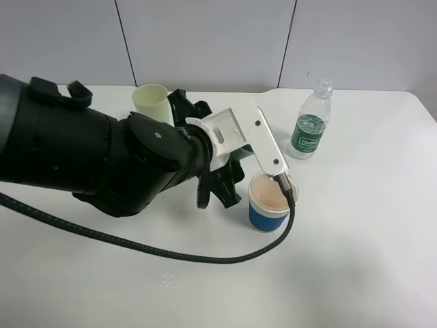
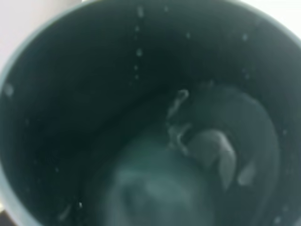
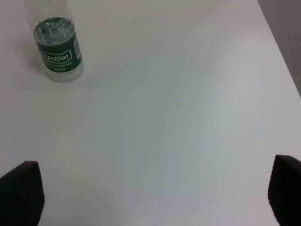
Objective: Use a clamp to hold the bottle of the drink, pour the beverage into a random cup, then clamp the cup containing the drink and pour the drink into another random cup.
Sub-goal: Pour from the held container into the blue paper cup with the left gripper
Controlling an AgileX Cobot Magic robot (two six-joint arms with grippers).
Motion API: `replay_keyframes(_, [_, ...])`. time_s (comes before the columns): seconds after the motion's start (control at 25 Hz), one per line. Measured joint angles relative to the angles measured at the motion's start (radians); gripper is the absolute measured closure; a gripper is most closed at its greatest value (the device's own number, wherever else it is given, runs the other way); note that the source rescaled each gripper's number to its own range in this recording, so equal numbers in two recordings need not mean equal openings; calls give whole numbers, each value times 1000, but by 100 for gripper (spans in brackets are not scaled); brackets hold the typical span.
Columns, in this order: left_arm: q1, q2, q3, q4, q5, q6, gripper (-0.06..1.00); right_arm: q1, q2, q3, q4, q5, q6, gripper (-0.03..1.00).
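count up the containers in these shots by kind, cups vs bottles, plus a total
cups: 3 (pale yellow-green cup, blue-sleeved cup, teal tumbler, which shows only in the left wrist view)
bottles: 1 (water bottle)
total: 4

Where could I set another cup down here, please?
Free: the front right corner, right of the blue cup and in front of the bottle; the front strip below the cable. Crowded: left and centre, under the arm holding the teal cup.
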Motion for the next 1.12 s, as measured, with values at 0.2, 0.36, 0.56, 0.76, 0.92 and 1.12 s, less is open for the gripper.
replay_keyframes(0.2, [-17,26,-21,-23,-8,75,92,0,0,0,0,0,0,-3])
replay_keyframes(0.36, [-17,31,-25,-23,-19,85,92,0,0,0,0,0,0,-3])
replay_keyframes(0.56, [-17,31,-25,-4,-42,100,92,0,0,0,0,0,0,-3])
replay_keyframes(0.76, [-17,31,-25,24,-70,131,92,0,0,0,0,0,0,-3])
replay_keyframes(0.92, [-17,31,-25,66,-73,137,92,0,0,0,0,0,0,-3])
replay_keyframes(1.12, [-30,31,-25,118,-85,138,92,0,0,0,0,0,0,-3])
